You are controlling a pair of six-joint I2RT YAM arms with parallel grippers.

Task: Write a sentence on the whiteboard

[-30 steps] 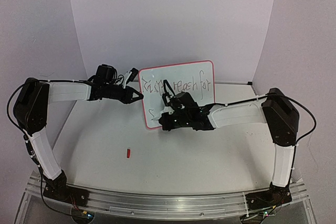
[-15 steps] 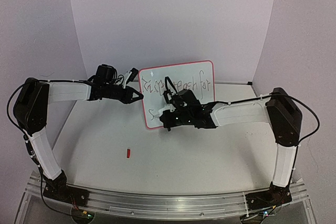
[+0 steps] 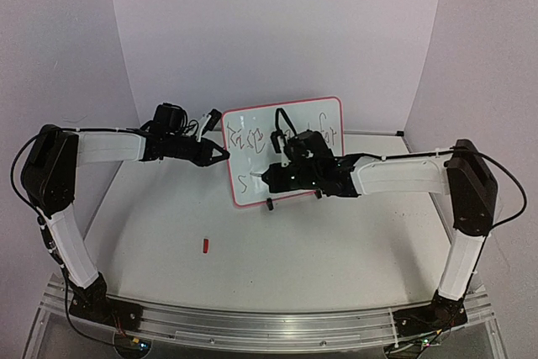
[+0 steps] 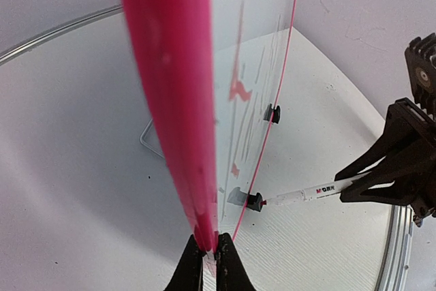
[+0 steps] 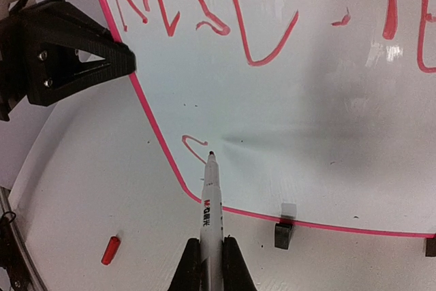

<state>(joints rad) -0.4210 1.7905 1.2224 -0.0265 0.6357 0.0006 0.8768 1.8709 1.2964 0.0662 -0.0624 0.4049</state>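
The whiteboard (image 3: pixel 294 111) stands upright near the middle of the tabletop (image 3: pixel 168 216), towards its far edge. I see two black feet (image 5: pixel 283 234) under its bottom rim.

The left gripper (image 4: pixel 210 250) is clamped on the board's left edge, with its fingers pinching the red-pink frame.

The right gripper (image 5: pixel 211 242) is closed on a white marker (image 5: pixel 212 202). I find the marker tip held off the board face near the lower left corner, beside a short curved stroke.

The sentence (image 3: pixel 248 140) runs along the upper part of the board. I cannot read it from these views.

A small red piece (image 3: pixel 206 245) lies on the tabletop, nearer the front edge and left of centre, well apart from the board.
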